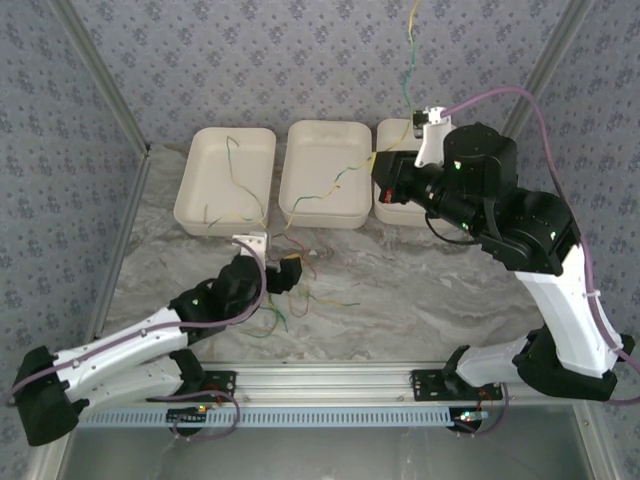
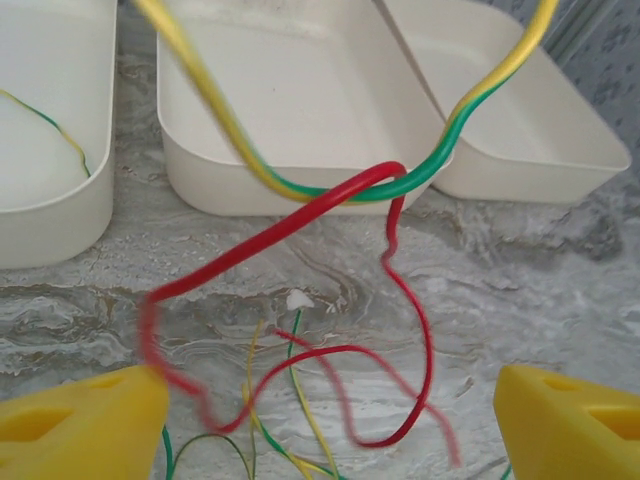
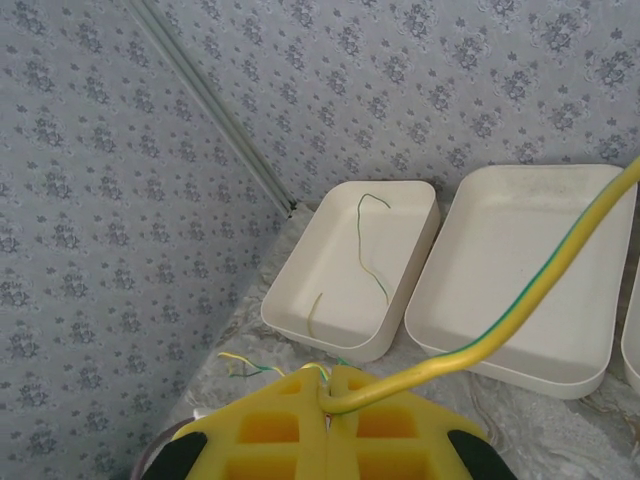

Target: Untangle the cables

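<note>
Top external: three white trays line the far edge of the table. Your right gripper hangs raised over the gap between the middle tray and the right tray. The yellow-green cable runs from it across the middle tray down to the loose cables heaped left of the table's centre, where your left gripper hovers well above them. One sorted cable lies in the left tray.

Left wrist: your fingers stand wide apart, holding nothing. Beyond them, the red cable is hooked over the low sag of the yellow-green cable, its tail coiling down onto the table.

Right wrist: the yellow pads are pressed together on the yellow-green cable, which leaves them rightward over the middle tray.

The danger, I'd judge, is that hook. Lift or pull with the right arm and the red cable rides up too, dragging the heap and cinching the crossing tighter. Tug hard and the thin cable may slide out of the pinch. Close the left hand carelessly and you may catch several strands at once.
</note>
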`<state>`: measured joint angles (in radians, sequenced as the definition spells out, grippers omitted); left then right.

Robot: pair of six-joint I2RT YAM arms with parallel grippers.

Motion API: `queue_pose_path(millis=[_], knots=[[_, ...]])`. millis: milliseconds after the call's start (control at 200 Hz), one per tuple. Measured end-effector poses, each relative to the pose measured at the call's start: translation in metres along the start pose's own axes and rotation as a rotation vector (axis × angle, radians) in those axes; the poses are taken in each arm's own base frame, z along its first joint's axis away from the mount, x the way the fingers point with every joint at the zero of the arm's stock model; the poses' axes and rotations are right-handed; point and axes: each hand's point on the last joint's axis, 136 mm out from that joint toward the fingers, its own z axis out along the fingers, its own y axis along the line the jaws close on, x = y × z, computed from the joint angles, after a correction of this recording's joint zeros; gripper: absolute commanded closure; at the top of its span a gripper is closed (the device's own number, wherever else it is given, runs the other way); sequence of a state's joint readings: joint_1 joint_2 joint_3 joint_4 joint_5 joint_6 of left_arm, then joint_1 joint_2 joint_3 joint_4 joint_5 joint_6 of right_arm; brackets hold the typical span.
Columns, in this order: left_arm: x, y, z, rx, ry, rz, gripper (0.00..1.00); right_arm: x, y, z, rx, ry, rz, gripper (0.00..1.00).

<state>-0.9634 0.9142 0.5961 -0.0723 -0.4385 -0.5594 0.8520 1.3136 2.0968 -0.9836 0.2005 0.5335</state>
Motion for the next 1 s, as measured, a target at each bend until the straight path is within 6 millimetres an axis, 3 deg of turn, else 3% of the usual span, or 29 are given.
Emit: queue_pose_path(millis=[75,145,205,270,310,610,794,999], knots=[[-0.001,0.003,0.004,-0.033,0.003,0.027,0.17,0.000,0.002,-0.002,-0.009,0.001,0.001,1.00],[-0.007,0.005,0.005,-0.050,-0.004,0.037,0.30,0.001,0.003,-0.005,-0.017,0.001,0.001,1.00],[-0.014,0.008,0.005,-0.060,-0.012,0.046,0.54,0.000,0.003,-0.007,-0.020,-0.003,0.002,1.00],[-0.022,0.010,0.005,-0.066,-0.025,0.042,0.88,-0.001,0.003,-0.010,-0.024,-0.008,0.003,1.00],[-0.025,0.012,0.004,-0.069,-0.031,0.039,1.00,-0.001,0.003,-0.012,-0.026,-0.011,0.003,1.00],[-0.030,0.006,-0.013,-0.006,-0.026,0.037,1.00,0.001,-0.009,-0.010,0.031,-0.024,-0.002,1.00],[-0.052,0.002,-0.040,0.062,-0.086,-0.017,1.00,0.019,-0.021,0.004,0.078,0.010,-0.014,1.00],[-0.087,0.000,-0.052,0.082,-0.121,-0.106,1.00,0.043,-0.028,0.021,0.102,0.062,-0.032,1.00]])
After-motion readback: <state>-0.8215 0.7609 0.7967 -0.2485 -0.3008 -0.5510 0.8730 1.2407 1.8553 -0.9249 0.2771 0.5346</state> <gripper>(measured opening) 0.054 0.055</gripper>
